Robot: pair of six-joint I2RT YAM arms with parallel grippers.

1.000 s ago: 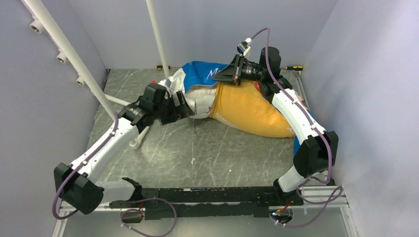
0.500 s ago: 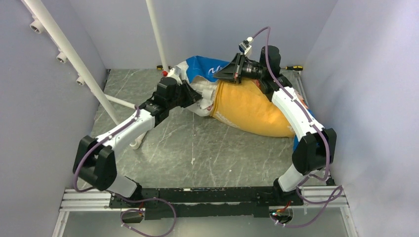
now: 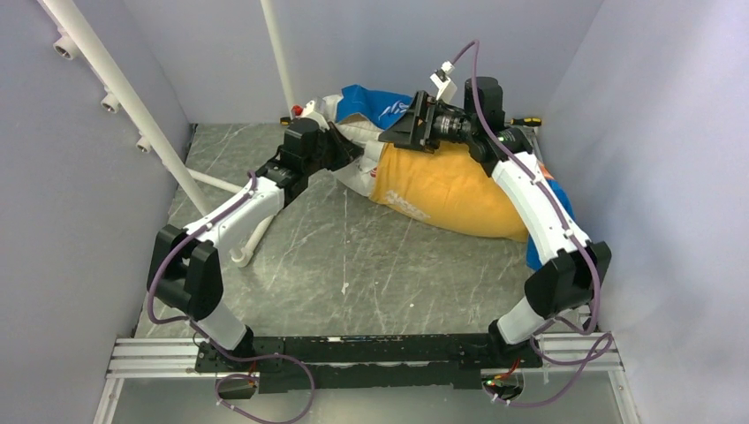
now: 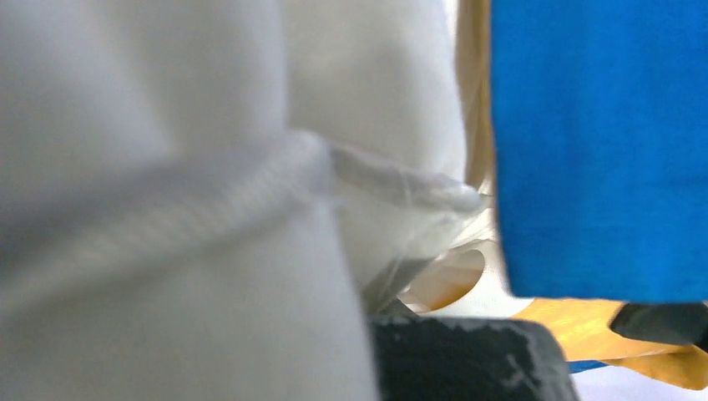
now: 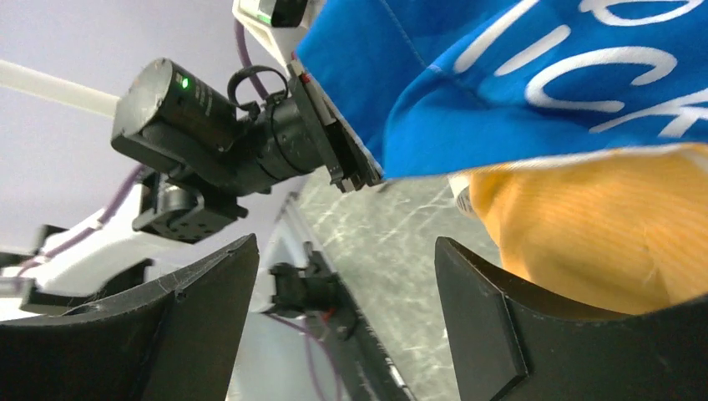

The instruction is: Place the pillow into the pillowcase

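Observation:
The pillowcase lies at the back of the table, its yellow-orange side (image 3: 450, 190) bulging and its blue side (image 3: 371, 102) on top at the rear. The white pillow (image 3: 358, 163) sticks out of its left end. My left gripper (image 3: 346, 152) is pushed into that white end and shut on the pillow. In the left wrist view the pillow's piped seam (image 4: 250, 180) fills the frame beside one dark finger (image 4: 459, 359), with the blue case (image 4: 597, 150) at the right. My right gripper (image 3: 393, 134) hangs open over the case mouth, holding nothing (image 5: 346, 309); blue fabric (image 5: 518, 75) hangs above it.
White pipes (image 3: 132, 102) (image 3: 278, 62) slant up at the back left, and a short pipe piece (image 3: 252, 243) lies under my left arm. A screwdriver (image 3: 528, 121) rests along the back wall. Walls close in on three sides.
My left arm reached toward the back and its jaws shut on the pillow's end. My right gripper opened and let go of the blue case edge. The bundle shifted slightly toward the back.

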